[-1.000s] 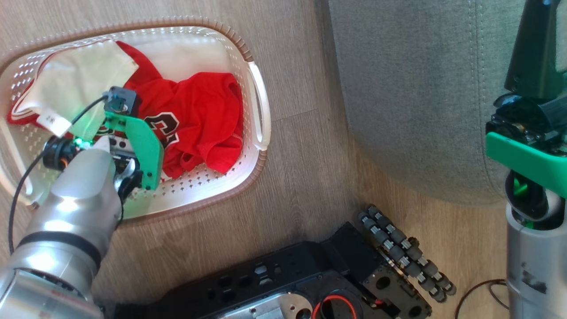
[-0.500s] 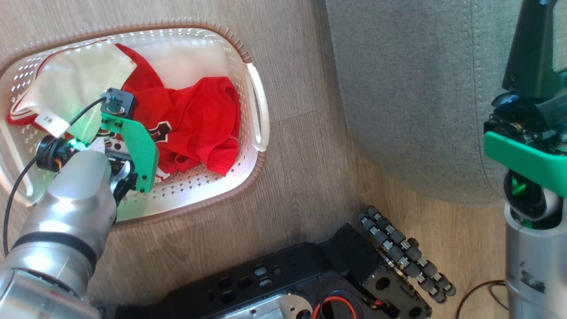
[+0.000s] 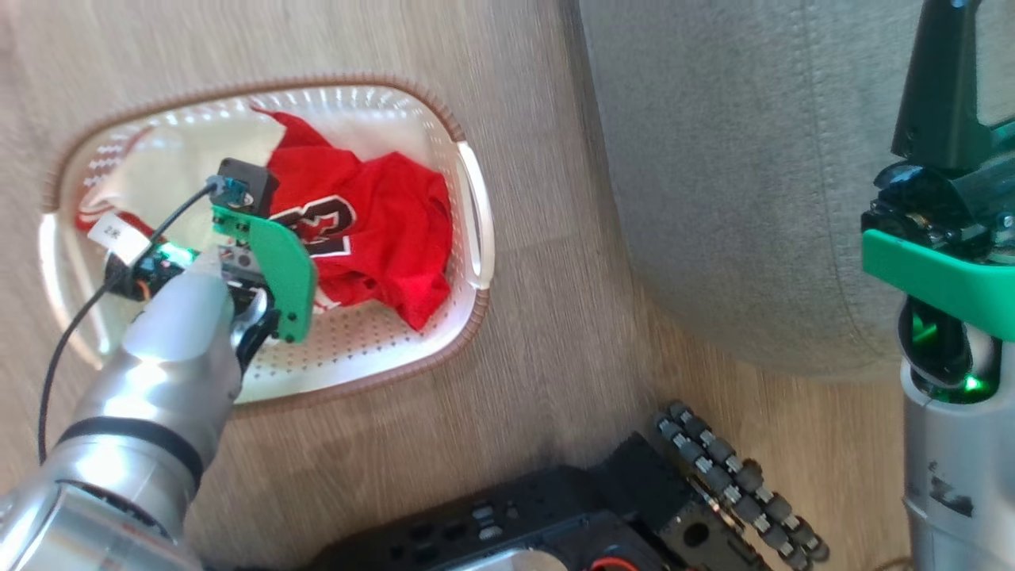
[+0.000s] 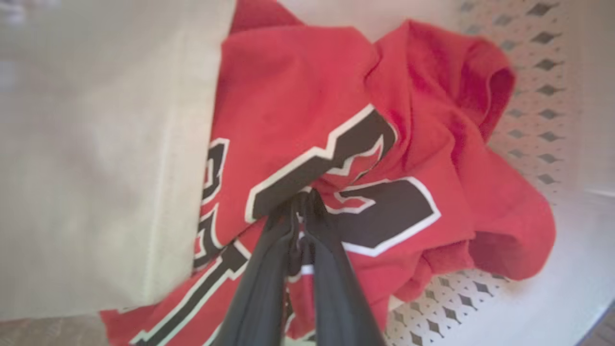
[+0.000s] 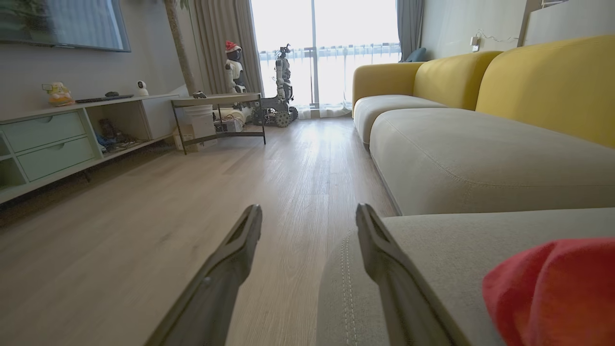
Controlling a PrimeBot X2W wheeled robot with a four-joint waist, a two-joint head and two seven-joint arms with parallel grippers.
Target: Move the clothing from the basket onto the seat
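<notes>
Your left gripper (image 4: 303, 198) is pinched shut on the clothing (image 4: 298, 96), a red jersey caught right at its black-and-white number. It lies inside the basket (image 3: 469, 198) on the floor (image 3: 555, 317) beside the seat (image 3: 714, 159). Your right gripper (image 5: 308, 209) hangs spread wide and empty over the seat's edge, where a blurred red shape (image 5: 552, 288), perhaps another garment, rests.
</notes>
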